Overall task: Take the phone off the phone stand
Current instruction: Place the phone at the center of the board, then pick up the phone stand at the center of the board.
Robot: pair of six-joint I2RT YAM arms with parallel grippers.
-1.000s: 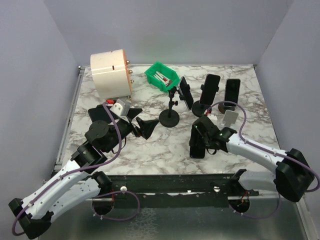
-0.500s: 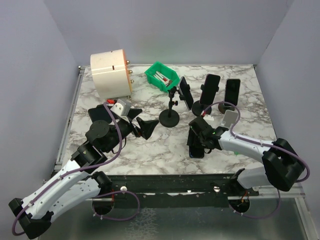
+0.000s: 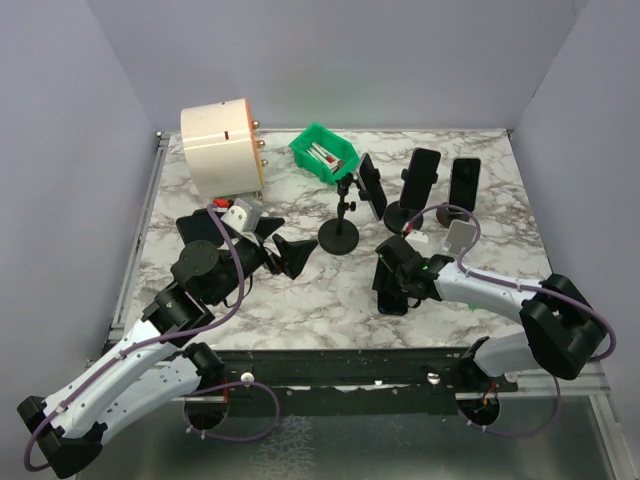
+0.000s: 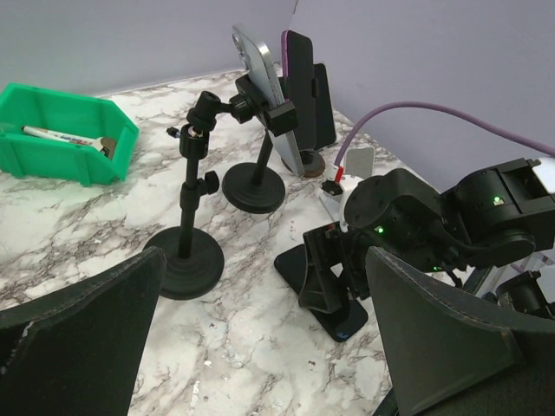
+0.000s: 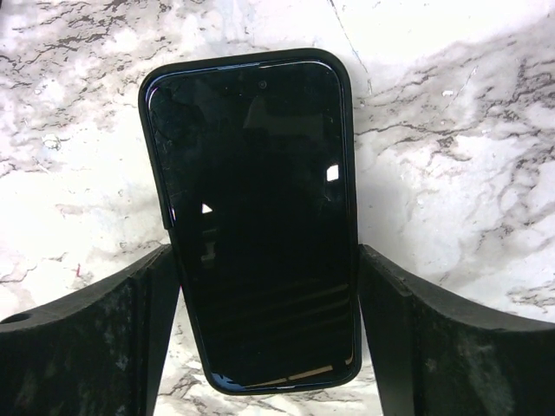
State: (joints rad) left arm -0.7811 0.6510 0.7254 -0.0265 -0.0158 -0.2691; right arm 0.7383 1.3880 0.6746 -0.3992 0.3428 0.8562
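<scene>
1. The right gripper (image 3: 394,282) is low over the marble table (image 3: 310,300), near its front edge.
2. A dark phone (image 5: 256,208) lies flat on the marble, screen up, between this gripper's fingers (image 5: 95,347). In the right wrist view each finger sits against one long edge of the phone, but the gripper is opening, not clamped on it.
3. The phone is off any stand and well in front of the phone stand (image 3: 338,236), a black pole on a round base.
4. That stand's clamp holds another phone (image 3: 370,187), tilted.
5. Behind the right gripper, two more dark phones (image 3: 422,175) stand upright on round-based holders (image 3: 402,216) near the back right of the table.
6. The left gripper (image 4: 264,260) hovers left of the phone stand with its fingers spread wide and nothing between them.
7. A green bin (image 3: 325,152) sits near the back edge, with a cream cylinder (image 3: 222,147) to its left.
</scene>
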